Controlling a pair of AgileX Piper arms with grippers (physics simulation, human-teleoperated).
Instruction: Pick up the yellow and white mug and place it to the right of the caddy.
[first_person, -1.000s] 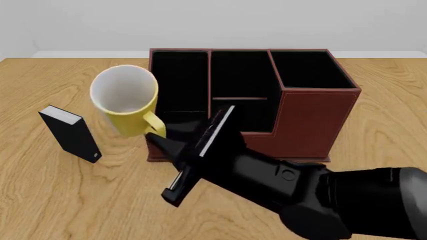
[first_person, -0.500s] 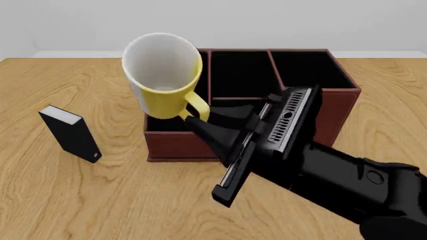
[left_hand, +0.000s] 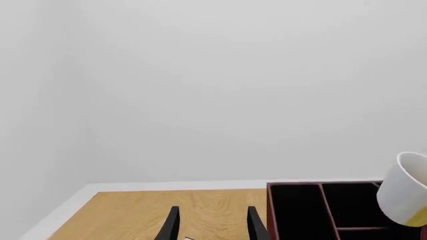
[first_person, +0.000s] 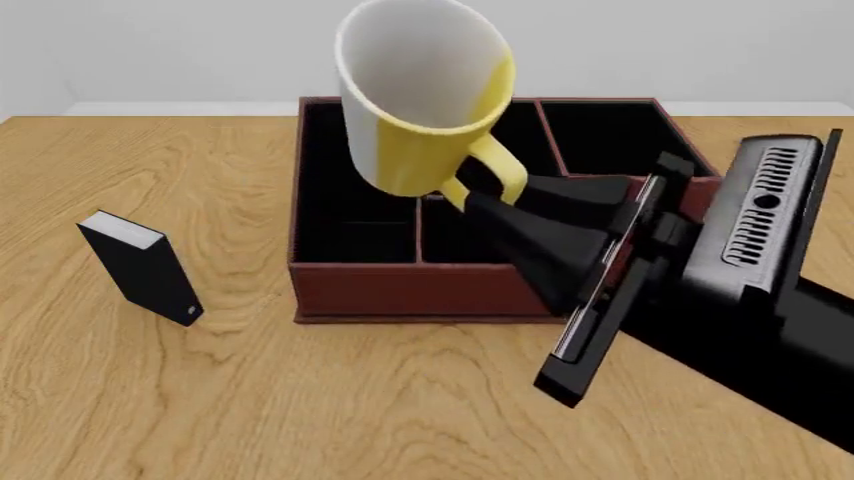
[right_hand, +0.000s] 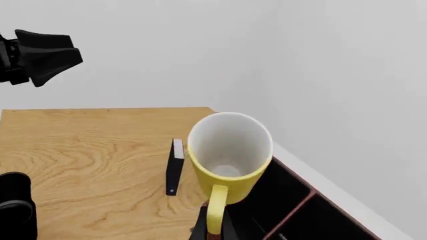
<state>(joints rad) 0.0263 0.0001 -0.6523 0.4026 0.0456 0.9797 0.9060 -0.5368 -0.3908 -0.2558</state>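
1. since the earlier frames the right pincer (first_person: 483, 200) has carried the yellow and white mug (first_person: 424, 92) up and to the right: it sat beside the caddy's left wall, then hung over its left front corner, and now hangs high over the caddy's middle compartments.
2. the right pincer is pinching the mug's yellow handle (right_hand: 216, 209); the mug body sits just beyond the fingertips, tipped so its white mouth faces the front camera and slightly up.
3. the right arm comes in from the lower right of the front view, angled up and left over the caddy's front right corner, its wrist rolled so a vented panel faces the camera.
4. the caddy (first_person: 400, 290) stands on the wooden tabletop (first_person: 200, 400), with a small black box (first_person: 140, 268) upright well to its left.
5. the left pincer (left_hand: 210, 224) is spread, its fingers well back from the caddy, out of the front camera's view, touching nothing.
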